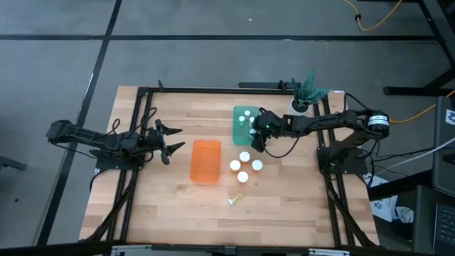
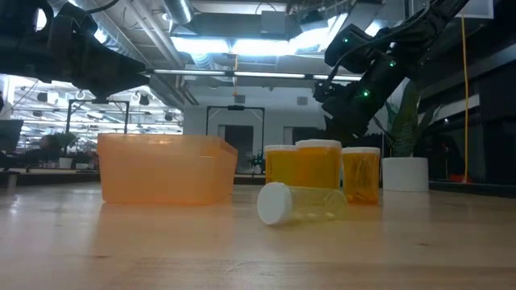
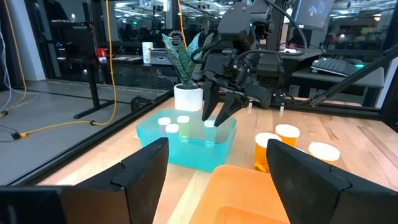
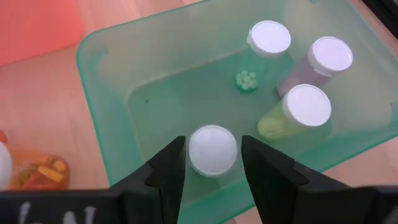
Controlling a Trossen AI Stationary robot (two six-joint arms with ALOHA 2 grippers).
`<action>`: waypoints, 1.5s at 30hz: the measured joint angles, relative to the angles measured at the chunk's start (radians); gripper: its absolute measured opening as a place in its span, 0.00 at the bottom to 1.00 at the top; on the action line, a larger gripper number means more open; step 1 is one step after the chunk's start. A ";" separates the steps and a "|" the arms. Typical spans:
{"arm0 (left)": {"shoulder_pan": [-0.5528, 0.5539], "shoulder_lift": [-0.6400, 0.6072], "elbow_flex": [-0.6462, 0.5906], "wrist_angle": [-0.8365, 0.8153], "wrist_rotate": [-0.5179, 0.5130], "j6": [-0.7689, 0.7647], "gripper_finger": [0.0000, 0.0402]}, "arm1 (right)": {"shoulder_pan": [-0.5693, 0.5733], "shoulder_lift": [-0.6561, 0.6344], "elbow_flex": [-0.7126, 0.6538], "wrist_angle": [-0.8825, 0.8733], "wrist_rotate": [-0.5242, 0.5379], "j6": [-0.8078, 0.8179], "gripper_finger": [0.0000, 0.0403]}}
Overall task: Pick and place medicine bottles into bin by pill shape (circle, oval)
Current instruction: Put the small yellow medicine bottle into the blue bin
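Observation:
My right gripper point(image 1: 257, 135) point(image 4: 213, 163) is open over the near end of the teal bin point(image 1: 244, 125) point(image 4: 118, 93). Its fingers stand on either side of a white-capped bottle point(image 4: 212, 149) inside the bin, with a thin gap at each side. Three more white-capped bottles point(image 4: 306, 106) are in the bin; one of these leans. Several amber bottles point(image 1: 244, 157) point(image 2: 318, 165) stand on the table right of the orange bin. One more bottle point(image 1: 235, 200) point(image 2: 298, 203) lies on its side nearer the front. The orange bin point(image 1: 205, 161) holds nothing that shows. My left gripper point(image 1: 170, 139) point(image 3: 217, 186) is open, left of the orange bin.
A white pot with a green plant point(image 1: 304, 96) point(image 2: 405, 173) stands at the table's far right, to the right of the teal bin. Black frame rails point(image 1: 142, 128) run along the table's left and right sides. Bare wood lies toward the near edge point(image 1: 213, 220).

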 joint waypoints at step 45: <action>0.000 0.000 0.000 -0.008 0.000 -0.047 0.65 | 0.675 0.356 0.753 -0.660 -0.110 -0.105 0.40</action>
